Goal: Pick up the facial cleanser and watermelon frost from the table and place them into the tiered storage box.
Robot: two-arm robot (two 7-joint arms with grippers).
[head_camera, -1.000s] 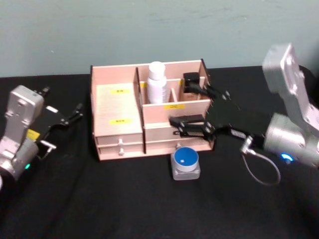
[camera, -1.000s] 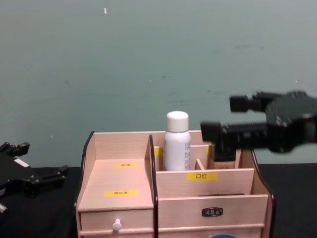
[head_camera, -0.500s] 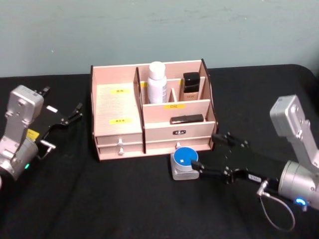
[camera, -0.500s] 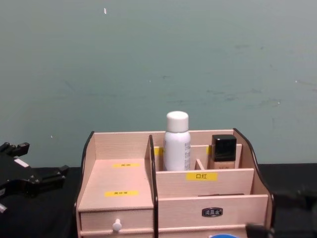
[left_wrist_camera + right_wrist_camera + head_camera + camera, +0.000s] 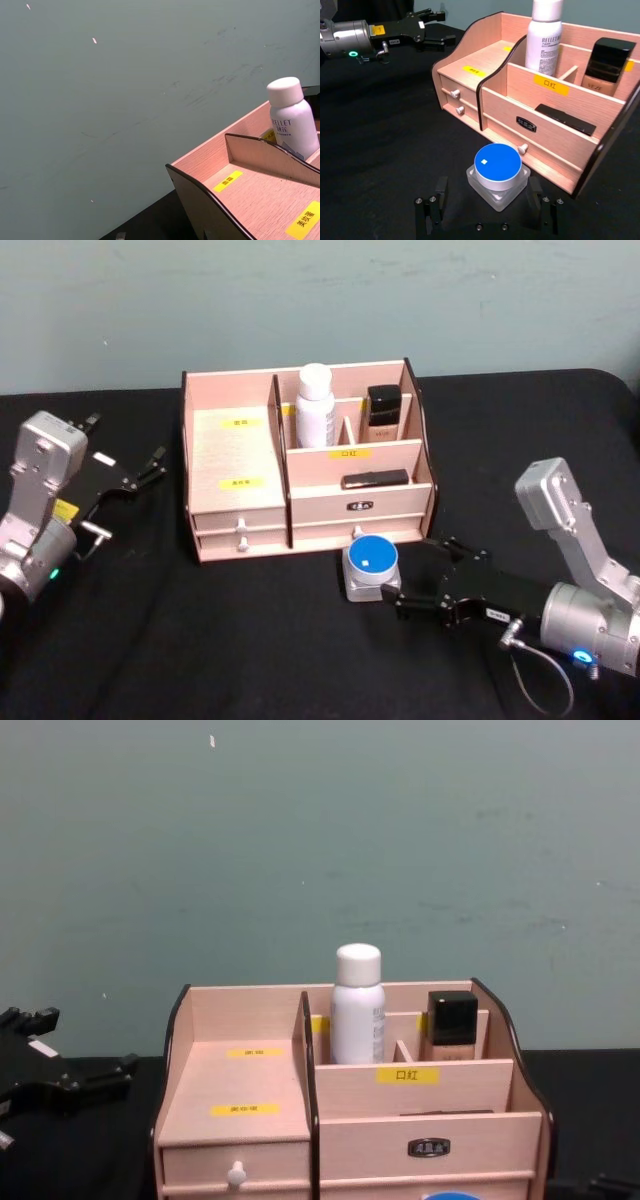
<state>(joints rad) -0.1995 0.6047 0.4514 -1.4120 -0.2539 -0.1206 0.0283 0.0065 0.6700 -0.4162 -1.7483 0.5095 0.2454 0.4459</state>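
Tiered storage box (image 5: 235,455) stands close behind the watermelon frost (image 5: 371,565); bare table (image 5: 250,640) lies to its left

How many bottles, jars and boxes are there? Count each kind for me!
Bottles: 2, the white cylindrical bottle with a rounded white cap and the beige bottle with a square black cap.
Jars: 1, the squat clear jar with a round blue lid.
Boxes: 1, the pale wooden tiered storage box.
Total: 4.

facial cleanser (image 5: 314,405): white, blue print | watermelon frost (image 5: 371,567): blue lid, frosted | tiered storage box (image 5: 225,452): pale wood, yellow labels
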